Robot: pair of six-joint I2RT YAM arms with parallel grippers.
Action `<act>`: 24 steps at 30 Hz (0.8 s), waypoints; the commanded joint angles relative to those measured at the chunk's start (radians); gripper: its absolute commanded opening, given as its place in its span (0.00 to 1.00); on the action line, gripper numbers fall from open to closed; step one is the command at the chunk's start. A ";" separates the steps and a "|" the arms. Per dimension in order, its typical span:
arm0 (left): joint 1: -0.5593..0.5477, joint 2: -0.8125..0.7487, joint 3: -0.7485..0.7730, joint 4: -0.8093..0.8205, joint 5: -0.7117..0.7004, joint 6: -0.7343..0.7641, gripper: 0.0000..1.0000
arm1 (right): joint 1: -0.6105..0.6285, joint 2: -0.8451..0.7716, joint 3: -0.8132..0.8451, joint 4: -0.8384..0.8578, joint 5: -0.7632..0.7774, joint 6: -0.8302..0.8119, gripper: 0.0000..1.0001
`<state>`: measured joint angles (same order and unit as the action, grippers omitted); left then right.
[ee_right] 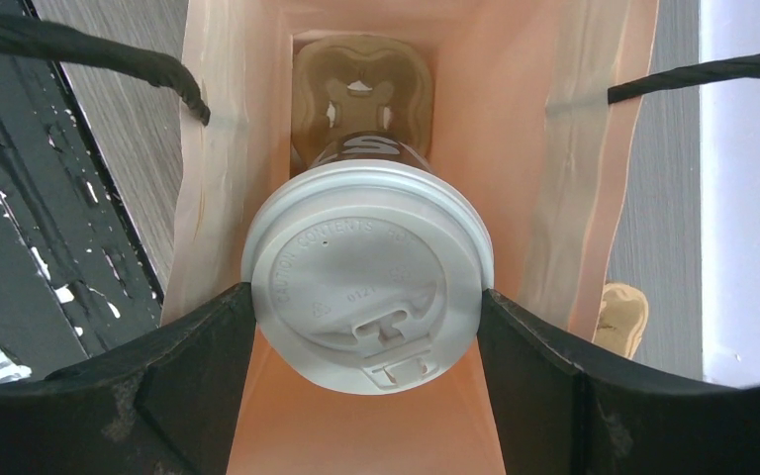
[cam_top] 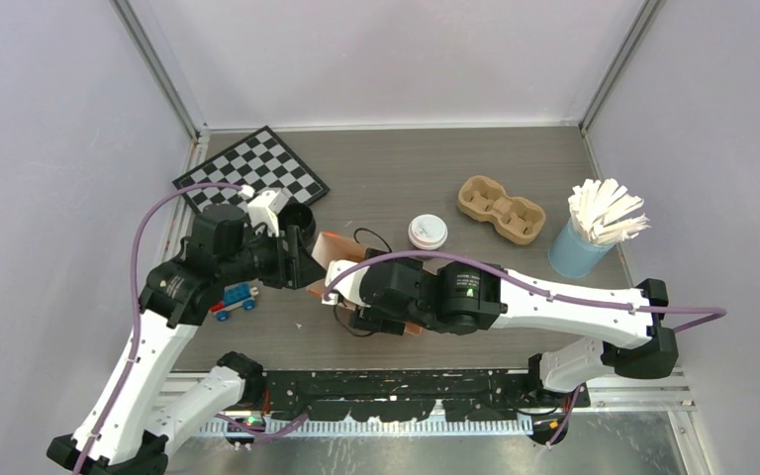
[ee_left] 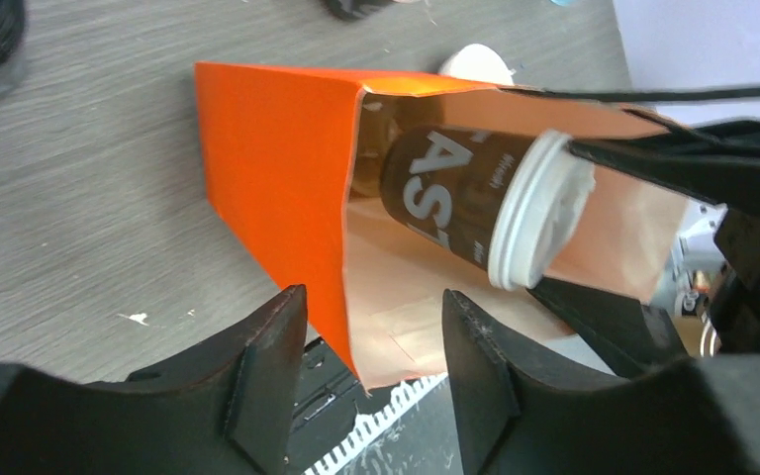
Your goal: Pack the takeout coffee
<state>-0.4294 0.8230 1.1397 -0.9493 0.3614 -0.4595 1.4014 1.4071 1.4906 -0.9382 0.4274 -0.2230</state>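
Note:
The takeout coffee [ee_right: 366, 287], a dark cup with a round white sip lid, sits inside the mouth of the orange paper bag [ee_left: 267, 158]. The bag stands upright on the table [cam_top: 435, 173]. My right gripper [ee_right: 366, 302] is shut on the cup just under its lid, its fingers reaching into the bag. The left wrist view shows the cup [ee_left: 455, 188] inside the bag. A brown cardboard carrier [ee_right: 361, 99] lies at the bag's bottom. My left gripper [ee_left: 376, 307] is open, and the bag's top edge lies between its fingers without touching them. In the top view my right wrist covers most of the bag [cam_top: 329, 247].
A round white lid [cam_top: 427, 232] lies on the table behind the bag. A black lidless cup [cam_top: 299, 218] stands near my left gripper. A cardboard cup carrier [cam_top: 501, 209] and a blue cup of wooden stirrers [cam_top: 594, 233] are at the right. A chessboard [cam_top: 252, 176] and a toy train [cam_top: 235, 297] are at the left.

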 commanded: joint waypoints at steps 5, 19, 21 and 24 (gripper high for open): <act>0.004 -0.050 -0.057 0.022 0.143 0.058 0.38 | 0.024 -0.039 -0.055 0.071 0.052 0.020 0.71; 0.004 -0.166 -0.223 0.417 0.098 0.123 0.00 | -0.081 -0.041 -0.036 0.158 0.102 -0.168 0.71; 0.004 -0.159 -0.255 0.470 0.105 0.123 0.00 | -0.092 -0.039 -0.039 0.160 0.094 -0.205 0.71; 0.004 -0.136 -0.273 0.481 0.143 0.142 0.00 | -0.091 -0.041 -0.062 0.150 0.054 -0.192 0.71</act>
<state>-0.4297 0.6685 0.8829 -0.6487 0.4683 -0.3534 1.3064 1.4048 1.4101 -0.8215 0.5110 -0.3702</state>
